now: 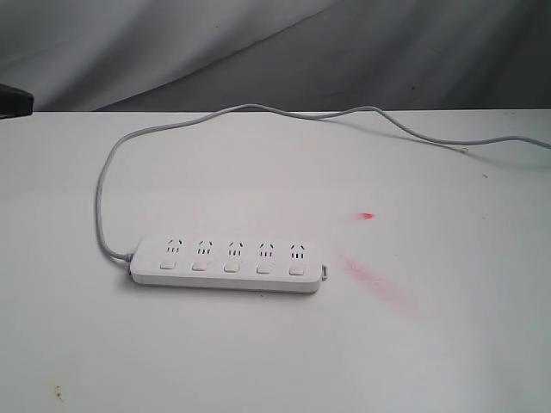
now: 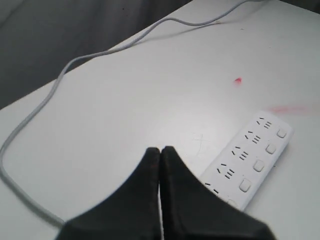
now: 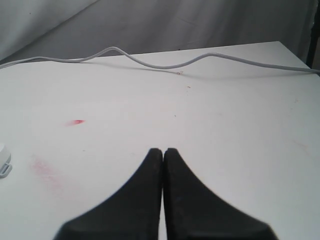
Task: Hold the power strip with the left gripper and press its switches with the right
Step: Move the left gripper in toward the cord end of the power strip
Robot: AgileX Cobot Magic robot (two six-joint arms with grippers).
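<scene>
The white power strip (image 1: 228, 263) lies flat on the white table, five sockets in a row with the switches (image 1: 232, 267) just below them. Its grey-white cord (image 1: 108, 163) loops from the strip's left end to the back and off to the right. In the left wrist view my left gripper (image 2: 160, 150) is shut and empty, hovering short of the power strip (image 2: 252, 157). My right gripper (image 3: 163, 151) is also shut and empty over bare table; only the strip's end (image 3: 4, 160) shows at that view's edge. Only the tip of my left gripper appears in the exterior view.
A small red mark (image 1: 368, 215) and a pink smear (image 1: 370, 277) stain the table right of the strip. The dark tip of my left gripper shows at the far left edge. A grey cloth backdrop hangs behind the table.
</scene>
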